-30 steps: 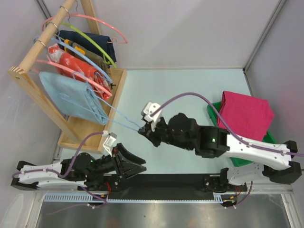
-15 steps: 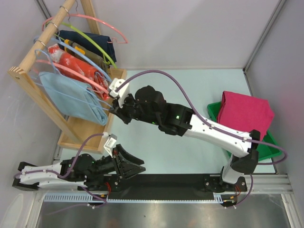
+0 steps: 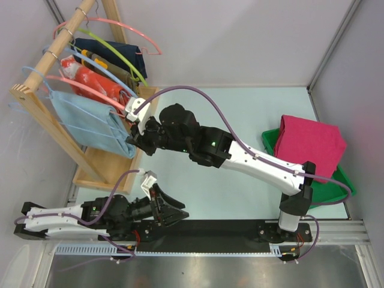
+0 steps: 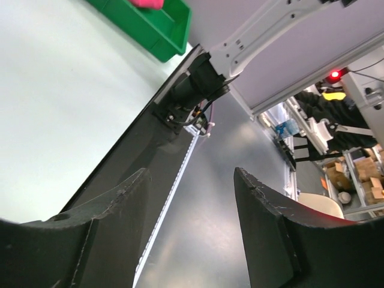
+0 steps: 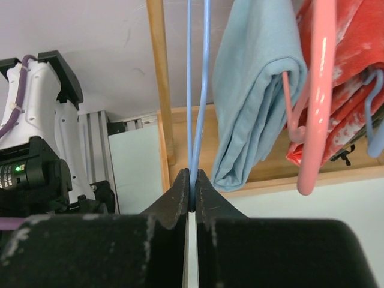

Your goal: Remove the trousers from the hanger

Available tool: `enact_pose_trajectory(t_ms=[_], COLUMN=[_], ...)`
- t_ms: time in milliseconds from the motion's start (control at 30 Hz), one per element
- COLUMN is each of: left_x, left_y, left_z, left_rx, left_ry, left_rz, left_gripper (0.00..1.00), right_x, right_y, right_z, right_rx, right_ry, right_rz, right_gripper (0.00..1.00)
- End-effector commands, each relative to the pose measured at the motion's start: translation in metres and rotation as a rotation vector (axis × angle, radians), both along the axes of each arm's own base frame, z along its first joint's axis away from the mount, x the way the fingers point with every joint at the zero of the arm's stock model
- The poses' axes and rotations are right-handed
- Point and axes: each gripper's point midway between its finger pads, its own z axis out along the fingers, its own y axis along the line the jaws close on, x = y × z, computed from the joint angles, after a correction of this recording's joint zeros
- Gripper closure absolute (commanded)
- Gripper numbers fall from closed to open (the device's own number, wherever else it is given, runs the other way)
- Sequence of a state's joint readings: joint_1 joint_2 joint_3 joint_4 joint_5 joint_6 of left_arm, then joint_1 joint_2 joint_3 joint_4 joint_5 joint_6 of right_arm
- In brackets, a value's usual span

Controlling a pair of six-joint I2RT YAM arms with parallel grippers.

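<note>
The magenta trousers (image 3: 309,143) lie bundled on the green tray (image 3: 337,185) at the right; a scrap of pink (image 4: 147,2) also tops the left wrist view. My right gripper (image 3: 133,141) reaches left to the wooden rack and is shut on the light-blue wire hanger (image 5: 201,78). Its two wires rise straight out of the pinched jaws (image 5: 191,180), and no cloth hangs on them. In the top view the hanger runs up-left across the pale blue cloth. My left gripper (image 3: 177,213) rests low by the near edge, open, with nothing between its fingers (image 4: 192,174).
The wooden rack (image 3: 107,163) fills the left side. It carries the pale blue cloth (image 3: 90,123), a red-orange patterned cloth (image 3: 90,81), dark clothes, pink hangers (image 5: 315,120) and a lime-green hanger (image 3: 123,57). The right arm spans the table's middle.
The right arm has swung left from mid-table to the rack, carrying the light-blue hanger against the pale blue cloth. The left gripper moved slightly down. The trousers stayed on the tray.
</note>
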State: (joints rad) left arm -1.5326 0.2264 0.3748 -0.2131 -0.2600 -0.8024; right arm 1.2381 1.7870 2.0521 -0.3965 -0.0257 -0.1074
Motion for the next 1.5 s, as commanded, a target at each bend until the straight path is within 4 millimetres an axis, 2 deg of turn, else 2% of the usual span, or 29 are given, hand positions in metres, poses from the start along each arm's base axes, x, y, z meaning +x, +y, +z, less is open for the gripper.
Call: enact_pose_trajectory(t_ms=[0, 133, 400, 467, 500, 533, 567, 600, 633, 667, 733, 767, 800, 833, 867, 900, 967, 1000, 1033, 1067, 1100, 1133, 1200, 1233, 1267, 1333, 1367, 1433, 1467], left_x=[0.004, 0.005, 0.007, 0.008, 0.008, 0.008, 0.010, 0.011, 0.012, 0.015, 0.016, 0.016, 0.016, 0.021, 0.022, 0.018, 0.035, 0.031, 0.050, 0.053, 0.058, 0.072, 0.088, 0.098, 0.104, 0.117, 0.118, 0.119, 0.118], left_y=[-0.003, -0.007, -0.012, -0.013, -0.013, -0.014, -0.014, -0.015, -0.016, -0.017, -0.022, -0.025, -0.028, -0.035, -0.038, -0.043, -0.053, -0.057, -0.062, -0.065, -0.067, -0.067, -0.074, -0.076, -0.079, -0.079, -0.075, -0.065, -0.054], left_z=[-0.002, -0.011, -0.019, -0.023, -0.025, -0.025, -0.025, -0.026, -0.026, -0.025, -0.023, -0.023, -0.023, -0.024, -0.025, -0.026, -0.029, -0.029, -0.027, -0.024, -0.022, -0.019, -0.014, -0.009, -0.009, 0.004, -0.007, 0.018, -0.008], left_rx=[0.032, 0.067, 0.096, 0.109, 0.113, 0.117, 0.118, 0.126, 0.127, 0.123, 0.120, 0.121, 0.122, 0.123, 0.128, 0.132, 0.124, 0.117, 0.098, 0.090, 0.090, 0.086, 0.093, 0.078, 0.077, 0.007, -0.004, -0.176, -0.180], left_ry=[0.000, 0.013, 0.041, 0.051, 0.052, 0.055, 0.054, 0.053, 0.052, 0.051, 0.049, 0.049, 0.048, 0.044, 0.043, 0.052, 0.075, 0.091, 0.092, 0.091, 0.081, 0.077, 0.062, 0.057, 0.058, 0.051, 0.064, 0.058, 0.088], left_rz=[0.025, 0.034, 0.049, 0.058, 0.058, 0.062, 0.069, 0.077, 0.082, 0.097, 0.105, 0.100, 0.095, 0.101, 0.089, 0.045, 0.056, 0.007, 0.053, 0.038, 0.036, 0.073, 0.090, 0.098, 0.103, 0.126, 0.138, 0.166, 0.206], left_gripper=[0.37, 0.36, 0.35, 0.35, 0.35, 0.34, 0.34, 0.33, 0.32, 0.32, 0.29, 0.28, 0.27, 0.26, 0.26, 0.25, 0.25, 0.25, 0.25, 0.25, 0.25, 0.24, 0.24, 0.24, 0.23, 0.23, 0.23, 0.23, 0.22], right_x=[-0.005, -0.003, -0.007, -0.001, -0.001, -0.001, 0.002, -0.002, -0.001, 0.001, -0.002, 0.002, 0.002, -0.002, 0.000, -0.001, -0.005, -0.005, -0.003, -0.008, -0.005, -0.005, -0.007, -0.006, -0.013, -0.017, -0.020, -0.032, -0.033], right_y=[0.003, 0.002, -0.007, -0.013, -0.021, -0.025, -0.030, -0.041, -0.046, -0.053, -0.077, -0.087, -0.094, -0.113, -0.124, -0.134, -0.165, -0.175, -0.187, -0.207, -0.218, -0.230, -0.262, -0.272, -0.286, -0.294, -0.293, -0.296, -0.292], right_z=[-0.008, -0.025, -0.025, -0.033, -0.026, -0.027, -0.039, -0.025, -0.025, -0.037, -0.022, -0.038, -0.040, -0.027, -0.030, -0.049, -0.039, -0.065, -0.069, -0.065, -0.073, -0.099, -0.100, -0.133, -0.123, -0.144, -0.172, -0.172, -0.194], right_rx=[-0.033, -0.065, -0.057, -0.066, -0.052, -0.051, -0.070, -0.025, -0.016, -0.028, 0.021, -0.002, 0.010, 0.052, 0.059, 0.034, 0.104, 0.070, 0.095, 0.139, 0.151, 0.151, 0.245, 0.228, 0.343, 0.410, 0.443, 0.549, 0.562], right_ry=[0.012, 0.053, 0.089, 0.121, 0.123, 0.132, 0.142, 0.148, 0.152, 0.162, 0.173, 0.185, 0.207, 0.208, 0.219, 0.240, 0.275, 0.304, 0.340, 0.360, 0.382, 0.442, 0.484, 0.524, 0.577, 0.640, 0.707, 0.740, 0.752], right_rz=[0.057, 0.069, 0.074, 0.030, 0.015, 0.002, -0.022, -0.036, -0.051, -0.084, -0.125, -0.174, -0.196, -0.213, -0.247, -0.269, -0.323, -0.354, -0.405, -0.427, -0.464, -0.523, -0.586, -0.646, -0.644, -0.658, -0.662, -0.571, -0.548], right_gripper=[1.00, 1.00, 1.00, 0.87, 0.78, 0.57, 0.49, 0.43, 0.35, 0.31, 0.20, 0.18, 0.08, 0.05, 0.02, 0.00, 0.00, 0.00, 0.00, 0.00, 0.00, 0.00, 0.00, 0.00, 0.00, 0.00, 0.00, 0.00, 0.00])
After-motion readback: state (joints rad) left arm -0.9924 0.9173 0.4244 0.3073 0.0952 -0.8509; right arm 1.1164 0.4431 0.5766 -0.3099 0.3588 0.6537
